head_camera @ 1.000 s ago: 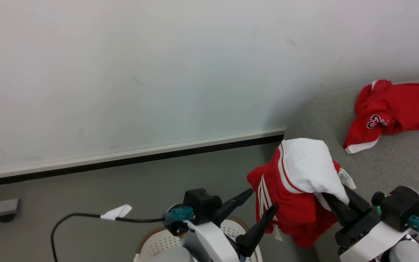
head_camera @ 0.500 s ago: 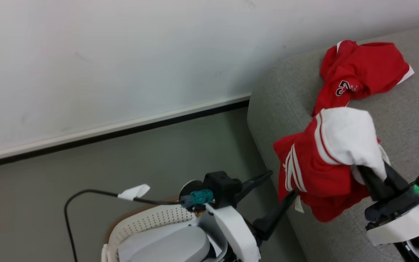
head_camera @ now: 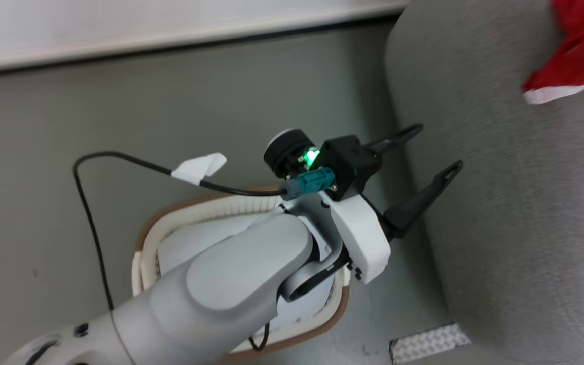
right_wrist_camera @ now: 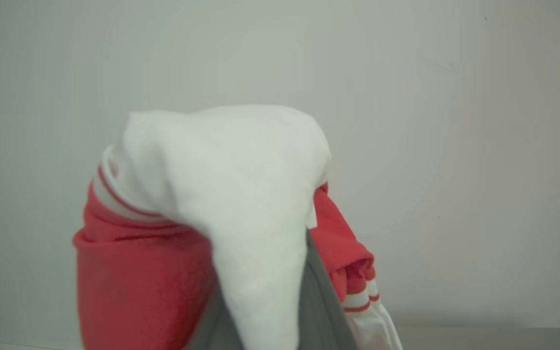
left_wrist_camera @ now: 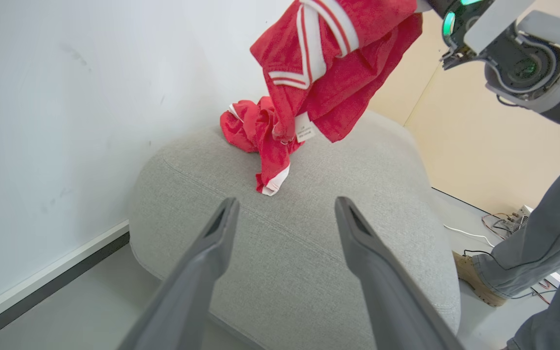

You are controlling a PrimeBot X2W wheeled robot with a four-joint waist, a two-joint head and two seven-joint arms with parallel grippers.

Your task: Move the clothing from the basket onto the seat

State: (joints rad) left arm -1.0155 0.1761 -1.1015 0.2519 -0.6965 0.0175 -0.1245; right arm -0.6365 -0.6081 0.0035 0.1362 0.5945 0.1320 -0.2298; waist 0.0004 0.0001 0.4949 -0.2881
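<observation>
The left end effector point(head_camera: 439, 147) is wide open and has nothing in it. Its two dark fingers point at the left edge of the seat point(head_camera: 515, 203), just beside it. The left arm hangs over the basket point(head_camera: 190, 215). The basket sits on the floor point(head_camera: 43, 126), to the left of the seat and near it. The arm hides most of the inside of the basket, so I cannot tell what is in there. A black cable point(head_camera: 119, 158) with a white tag runs to the left arm.

The right end effector point(right_wrist_camera: 265, 311) is almost shut and pinches a red and white garment point(right_wrist_camera: 221, 170). The white part lies over the fingers like a hood. The red part hangs down on both sides, with white stripes at the edge. In the left wrist view this garment hangs in the air above the seat.

A second red garment point(left_wrist_camera: 248, 129) lies in a crumpled heap on the far part of the seat, close to the white wall point(left_wrist_camera: 42, 97). Its white hem points to the near side. I cannot tell if the two garments touch.

A person's grey trouser legs point(left_wrist_camera: 542, 233) and a tan shoe point(left_wrist_camera: 474, 282) are on the floor to the right of the seat.
</observation>
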